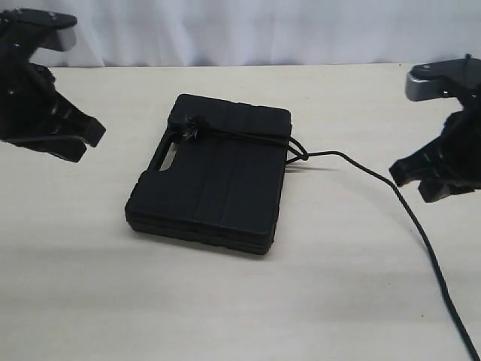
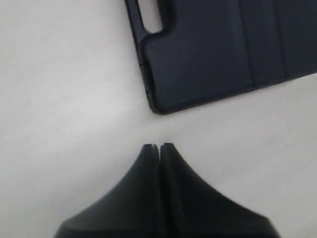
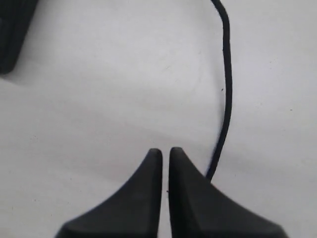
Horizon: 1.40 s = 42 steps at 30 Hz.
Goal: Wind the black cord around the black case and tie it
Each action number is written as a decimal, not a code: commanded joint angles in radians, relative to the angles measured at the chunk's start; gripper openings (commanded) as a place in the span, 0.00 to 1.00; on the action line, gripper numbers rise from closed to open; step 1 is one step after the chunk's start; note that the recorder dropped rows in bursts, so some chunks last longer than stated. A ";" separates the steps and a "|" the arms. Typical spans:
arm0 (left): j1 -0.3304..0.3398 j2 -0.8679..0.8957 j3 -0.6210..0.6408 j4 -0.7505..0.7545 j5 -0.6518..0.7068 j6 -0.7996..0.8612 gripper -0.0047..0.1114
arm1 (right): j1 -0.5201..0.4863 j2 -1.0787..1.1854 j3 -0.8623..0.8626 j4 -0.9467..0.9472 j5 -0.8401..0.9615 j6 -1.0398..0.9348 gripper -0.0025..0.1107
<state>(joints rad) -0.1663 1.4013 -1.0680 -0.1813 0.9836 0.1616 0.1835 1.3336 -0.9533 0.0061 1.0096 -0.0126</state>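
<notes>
The black case (image 1: 214, 180) lies flat in the middle of the table, its handle slot toward the left. The black cord (image 1: 244, 135) runs across the case's far part, with a fuzzy knot (image 1: 189, 129) near the handle end. It loops at the case's right edge and trails off to the front right. My left gripper (image 1: 94, 135) hovers left of the case, shut and empty; its wrist view shows the gripper (image 2: 159, 146) short of a corner of the case (image 2: 223, 49). My right gripper (image 1: 398, 174) hangs at the right. Seen from the wrist, this gripper (image 3: 165, 150) is shut and empty beside the cord (image 3: 227, 89).
The pale table (image 1: 225, 301) spreads all round the case. A white curtain (image 1: 248, 30) closes off the back. The cord's loose tail (image 1: 432, 256) crosses the table's right front and leaves the exterior view at the bottom corner.
</notes>
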 commanded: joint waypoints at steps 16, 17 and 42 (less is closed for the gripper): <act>-0.050 -0.836 0.671 -0.014 -0.992 -0.020 0.04 | -0.007 -0.854 0.678 0.004 -1.010 -0.036 0.06; -0.050 -0.836 0.671 -0.014 -0.968 -0.020 0.04 | -0.007 -0.866 0.695 0.004 -1.010 -0.036 0.06; -0.050 -1.338 1.068 0.005 -0.940 -0.020 0.04 | -0.007 -1.334 0.953 0.026 -0.721 -0.036 0.06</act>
<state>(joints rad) -0.2097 0.1853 -0.0888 -0.1659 0.0489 0.1500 0.1835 0.0937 -0.0055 0.0170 0.1344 -0.0428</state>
